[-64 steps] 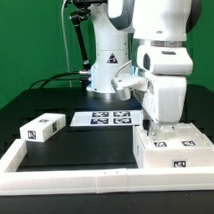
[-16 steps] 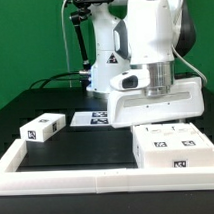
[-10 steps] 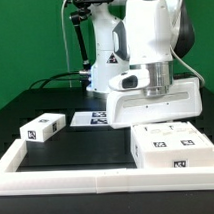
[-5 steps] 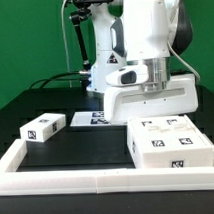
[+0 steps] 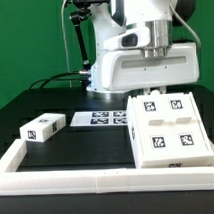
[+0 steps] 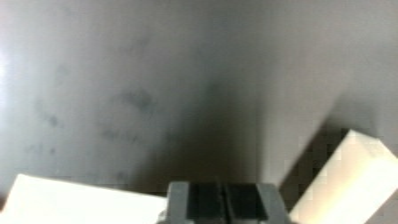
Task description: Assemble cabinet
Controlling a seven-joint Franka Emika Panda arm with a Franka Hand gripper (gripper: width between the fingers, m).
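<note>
Pinches the cabinet [image 5: 168, 128] by its raised far edge, end effector [image 6: 224, 200] drawn nearly closed on what looks like a thin wall; holds it tipped steeply at the exterior view's right, near edge low beside the border rail [image 5: 68, 179]; could lose it through so narrow a bite; might drop flat onto the bench [image 5: 76, 146] or swing over the rail if tipped further.

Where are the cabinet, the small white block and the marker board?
cabinet [image 5: 168, 134]: exterior view, on its tagged upper face.
small white block [image 5: 44, 126]: exterior view, on its tagged face.
marker board [image 5: 100, 118]: exterior view, on its flat top.
</note>
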